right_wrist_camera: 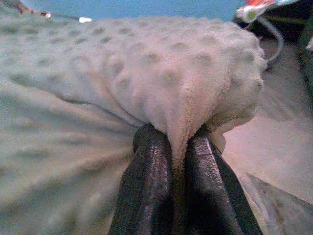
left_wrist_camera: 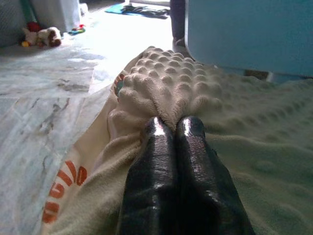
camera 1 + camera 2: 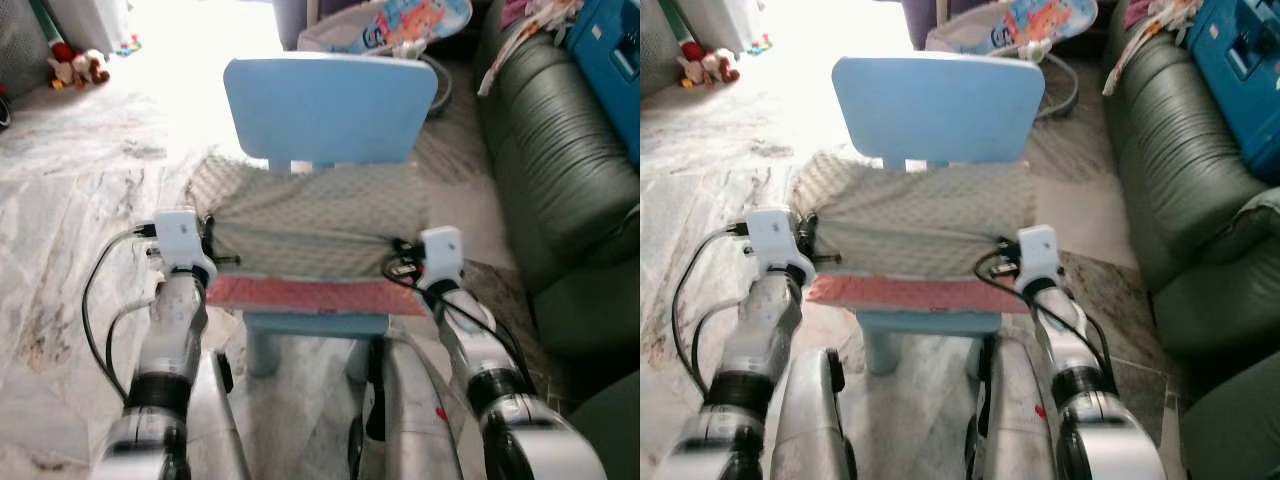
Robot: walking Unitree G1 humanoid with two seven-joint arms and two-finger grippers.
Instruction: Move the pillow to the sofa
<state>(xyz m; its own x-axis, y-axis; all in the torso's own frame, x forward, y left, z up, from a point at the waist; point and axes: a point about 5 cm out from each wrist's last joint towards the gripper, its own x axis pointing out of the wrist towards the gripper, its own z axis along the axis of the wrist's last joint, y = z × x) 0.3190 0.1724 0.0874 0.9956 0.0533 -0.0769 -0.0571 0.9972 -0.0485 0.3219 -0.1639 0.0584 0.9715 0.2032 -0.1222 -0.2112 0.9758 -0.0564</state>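
The pillow (image 3: 315, 215), pale green with a bumpy dotted cover, lies on the seat of the blue chair (image 3: 330, 105). The left pincer (image 2: 173, 127) and right pincer (image 1: 178, 142) each pinch its fabric. The dark green sofa (image 3: 560, 170) stands beside the chair.

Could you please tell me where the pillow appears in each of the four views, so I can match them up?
Left eye view: pillow on the blue chair, centre frame.
Right eye view: pillow centre, slightly further left.
Left wrist view: its bumpy corner pinched by the left pincer.
Right wrist view: its fold pinched by the right pincer.
Shared landmark: the chair's blue backrest.
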